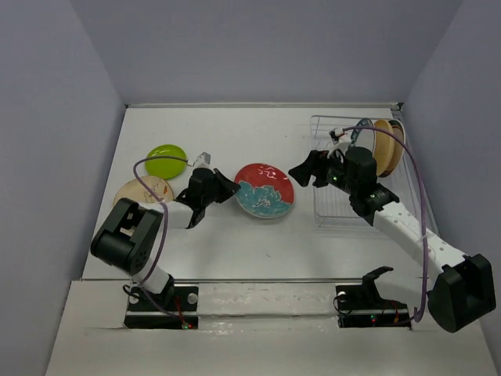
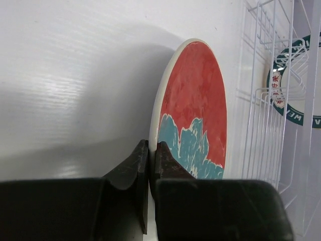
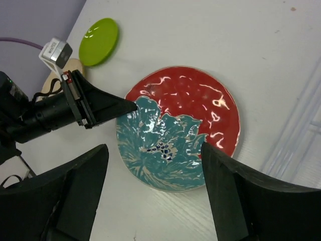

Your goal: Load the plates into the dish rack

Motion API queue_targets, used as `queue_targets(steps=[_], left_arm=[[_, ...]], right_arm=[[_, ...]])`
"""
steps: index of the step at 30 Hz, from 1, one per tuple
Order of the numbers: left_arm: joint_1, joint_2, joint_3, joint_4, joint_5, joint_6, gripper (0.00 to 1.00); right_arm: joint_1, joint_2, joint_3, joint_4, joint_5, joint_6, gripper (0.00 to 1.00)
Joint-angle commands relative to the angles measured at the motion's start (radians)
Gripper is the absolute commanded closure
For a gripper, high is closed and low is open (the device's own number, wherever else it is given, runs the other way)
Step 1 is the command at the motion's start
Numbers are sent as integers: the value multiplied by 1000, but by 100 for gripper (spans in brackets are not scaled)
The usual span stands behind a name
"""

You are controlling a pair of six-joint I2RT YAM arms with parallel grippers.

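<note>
As the left gripper (image 2: 150,150) is being clamped shut on the red plate's (image 1: 264,190) left rim, the right gripper (image 1: 307,168) is being held with fingers wide apart near its right rim. The plate is being borne at the table's (image 1: 235,251) middle, left of the rack (image 1: 329,205) by the right edge.
</note>
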Motion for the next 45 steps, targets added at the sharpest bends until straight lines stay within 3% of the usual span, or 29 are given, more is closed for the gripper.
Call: queue_targets(steps=[1,11,17,22,25,31,34,35,36,38,42,43,45], left_arm=[[18,-247,-54,7,-21,5,94],[118,-584,-132,-26,169,14,95],[168,-647,-57,-80,388,105,95],[190,-680,-6,-108,476,154,95],[201,-690,18,-109,505,168,95],[230,-725,70,-128,540,185,95],[233,-729,87,-141,541,201,95],[233,-729,86,-142,540,203,94],[234,-736,81,-142,528,206,95],[234,-748,80,-145,513,217,94],[236,-768,86,-175,495,246,68],[234,-778,93,-190,464,258,47],[231,-789,106,-280,407,322,28]], right_arm=[[72,81,128,-27,-22,-120,15],[72,355,310,-135,-225,-269,10],[72,463,448,-236,-271,-351,6],[72,509,473,-258,-248,-348,6],[72,500,464,-255,-332,-351,7],[72,423,338,-74,-628,-258,27],[72,383,277,79,-768,-143,69],[72,383,257,133,-800,-100,69],[72,371,225,188,-850,-16,81],[72,354,212,278,-884,39,90],[72,325,224,310,-842,110,93],[63,304,241,308,-819,131,93],[37,279,258,307,-744,167,93]])
